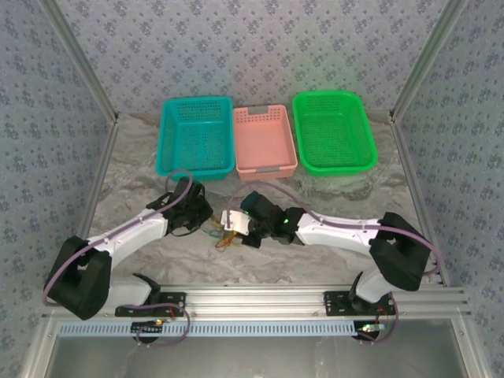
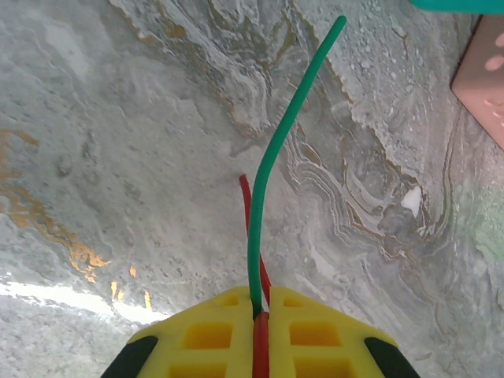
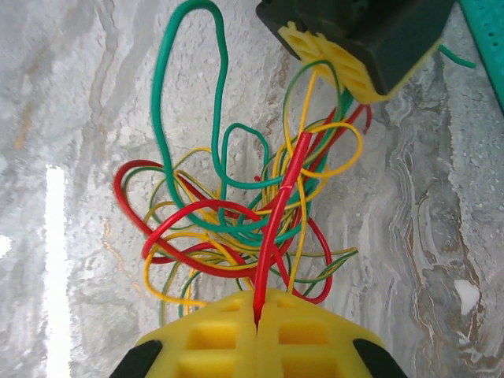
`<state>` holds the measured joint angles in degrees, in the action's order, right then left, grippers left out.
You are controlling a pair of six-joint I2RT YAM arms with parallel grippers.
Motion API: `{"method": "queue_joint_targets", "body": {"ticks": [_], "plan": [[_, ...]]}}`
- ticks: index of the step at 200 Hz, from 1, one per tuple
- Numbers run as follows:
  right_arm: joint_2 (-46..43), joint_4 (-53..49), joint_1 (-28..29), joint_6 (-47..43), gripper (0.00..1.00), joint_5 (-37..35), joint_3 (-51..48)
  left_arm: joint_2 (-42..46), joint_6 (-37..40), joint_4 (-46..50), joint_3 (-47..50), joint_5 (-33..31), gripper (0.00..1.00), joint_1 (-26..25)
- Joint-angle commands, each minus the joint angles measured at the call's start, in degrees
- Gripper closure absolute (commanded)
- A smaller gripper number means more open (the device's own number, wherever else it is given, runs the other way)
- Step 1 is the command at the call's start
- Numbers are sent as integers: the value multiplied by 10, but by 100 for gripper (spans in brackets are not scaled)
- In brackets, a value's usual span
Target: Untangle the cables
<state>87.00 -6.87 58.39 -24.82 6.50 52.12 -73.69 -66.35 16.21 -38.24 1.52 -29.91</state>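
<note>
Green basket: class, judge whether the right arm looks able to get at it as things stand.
Probably, but not freely. Bare table lies between the right gripper and the green basket, yet its jaws are shut on a red cable running into the tangle, which would drag along.

— Bright, even light is falling on the marbled table (image 1: pixel 260 268), casting only soft shadows.
— Left of the cables (image 3: pixel 236 213) a white glare stripe is blowing out; below them, the yellow fingers (image 3: pixel 220 339) are showing sharply.
</note>
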Motion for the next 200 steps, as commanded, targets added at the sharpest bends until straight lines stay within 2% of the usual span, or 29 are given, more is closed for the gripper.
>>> {"method": "queue_joint_targets", "body": {"ticks": [1, 37, 103, 164, 200], "plan": [[-42, 19, -21, 44, 100, 29, -25, -7, 19, 29, -20, -29, 100, 5], [-101, 78, -96, 143, 100, 88, -66, 0, 16, 34, -7, -45, 100, 5], [-198, 147, -229, 344, 100, 90, -138, 34, 3, 60, 14, -94, 100, 5], [-283, 112, -311, 395, 100, 83, -190, 65, -1, 91, 21, -132, 100, 7], [-321, 128, -353, 472, 100, 85, -220, 64, -8, 89, 26, -133, 100, 9]]}}
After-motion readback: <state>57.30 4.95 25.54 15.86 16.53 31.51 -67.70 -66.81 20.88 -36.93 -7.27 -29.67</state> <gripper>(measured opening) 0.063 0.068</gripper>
